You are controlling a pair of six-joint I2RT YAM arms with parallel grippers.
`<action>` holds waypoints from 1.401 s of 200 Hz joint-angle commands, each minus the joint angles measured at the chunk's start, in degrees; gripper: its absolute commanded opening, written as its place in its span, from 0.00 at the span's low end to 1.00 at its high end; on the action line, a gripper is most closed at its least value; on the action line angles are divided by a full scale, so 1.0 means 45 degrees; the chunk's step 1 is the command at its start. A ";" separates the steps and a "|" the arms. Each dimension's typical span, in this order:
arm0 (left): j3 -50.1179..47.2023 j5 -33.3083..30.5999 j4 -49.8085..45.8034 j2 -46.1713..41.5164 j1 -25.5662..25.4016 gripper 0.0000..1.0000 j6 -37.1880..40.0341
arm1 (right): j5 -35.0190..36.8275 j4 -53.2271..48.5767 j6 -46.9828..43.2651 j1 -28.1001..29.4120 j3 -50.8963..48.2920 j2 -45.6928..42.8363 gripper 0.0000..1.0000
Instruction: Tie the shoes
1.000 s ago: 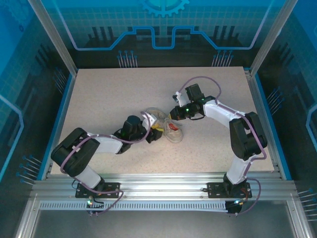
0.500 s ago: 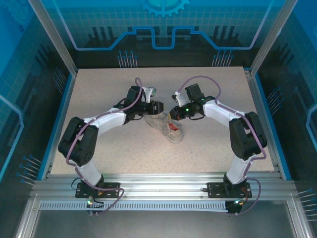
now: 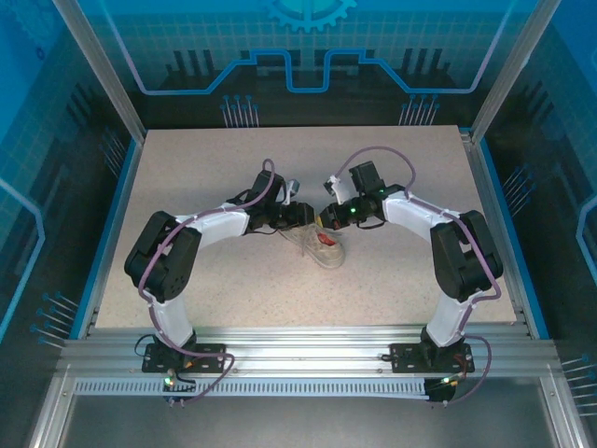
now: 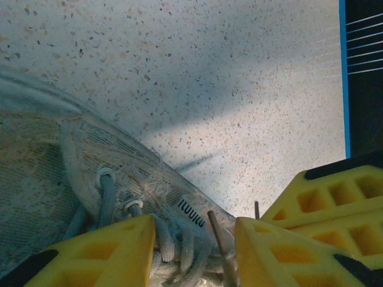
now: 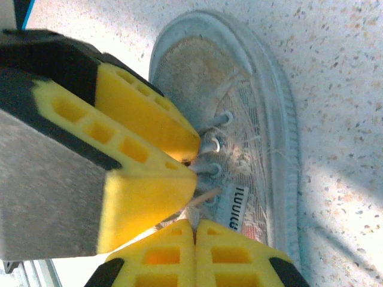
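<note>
The speckled surface (image 3: 392, 289) runs from the arm bases toward the back. The shoe (image 3: 328, 250) lies on it about midway between the two arms, its toe pointing toward the back left and its opening, with a red patch inside, toward the bases.

Both tools meet over the lacing of the shoe. The right tool (image 5: 194, 239) is closed tight, its pads touching, with a thin lace end (image 5: 206, 194) running into the tips, so it seems to have that strand pinched. The left tool (image 4: 194, 239) stands partly open, its pads either side of the bunched laces (image 4: 179, 254). Whether it presses on them I cannot tell.

I judge the shoe to be light, with a soft mesh upper, so it would likely slide or tip if a lace were pulled hard sideways. The laces look thin and limp, and probably slip out of a loose pinch. The best hold is on a single strand close to the eyelets or near its stiff tip, not on the shoe body.
</note>
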 commanded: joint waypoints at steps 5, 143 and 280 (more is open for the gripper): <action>0.0096 0.0210 -0.0177 -0.0164 -0.0024 0.39 -0.0219 | -0.0335 0.0327 -0.0462 0.0034 -0.0652 -0.0364 0.00; 0.3211 -0.0889 -0.5157 0.0560 -0.0702 0.36 0.2905 | -0.0842 0.2118 0.0019 0.0241 -0.1880 -0.0645 0.00; 0.2069 -0.0441 -0.3629 0.0153 -0.0353 0.10 0.1791 | -0.1008 0.2511 0.0220 0.0130 -0.2166 -0.0781 0.00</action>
